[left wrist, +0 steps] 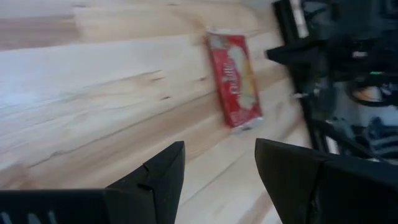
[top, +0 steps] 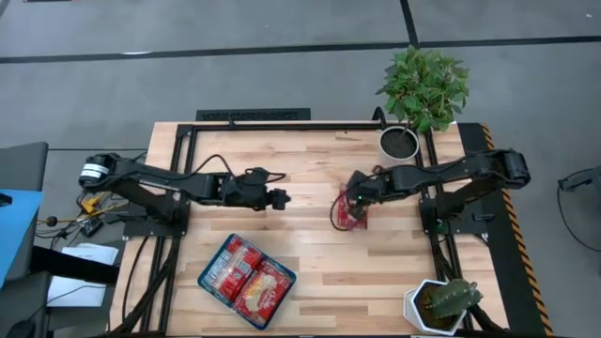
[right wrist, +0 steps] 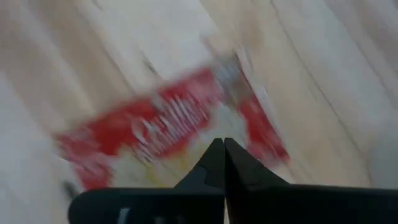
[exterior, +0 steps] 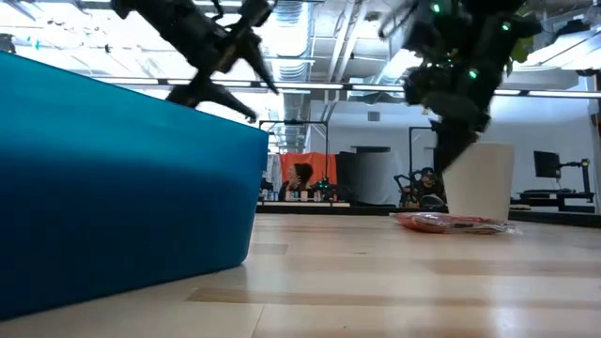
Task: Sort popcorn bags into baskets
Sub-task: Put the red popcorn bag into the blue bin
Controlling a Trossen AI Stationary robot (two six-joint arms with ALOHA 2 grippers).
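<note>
Teal-blue, the tray (top: 208,282) sits at about seven o'clock on the wooden surface (top: 310,253), and it already holds at least two red popcorn bags (top: 246,280) lying flat side by side, so by my reading part of the sorting is done. Above it, at about ten o'clock, the left end effector (top: 280,197) hangs over bare wood with its fingers spread and nothing between them.

Further right, near the middle at roughly two o'clock, one loose popcorn bag (top: 352,216) lies flat on the surface, well apart from the tray. The right end effector (top: 355,201) is just over it, its fingers pressed together in the right wrist view, tips poised above the packet without pinching it. That bag looks like the only one left outside; no others show on the surface.

White and yellowish printing runs along the packet's red face in the left wrist view (left wrist: 236,78), but I cannot read any brand or word.
</note>
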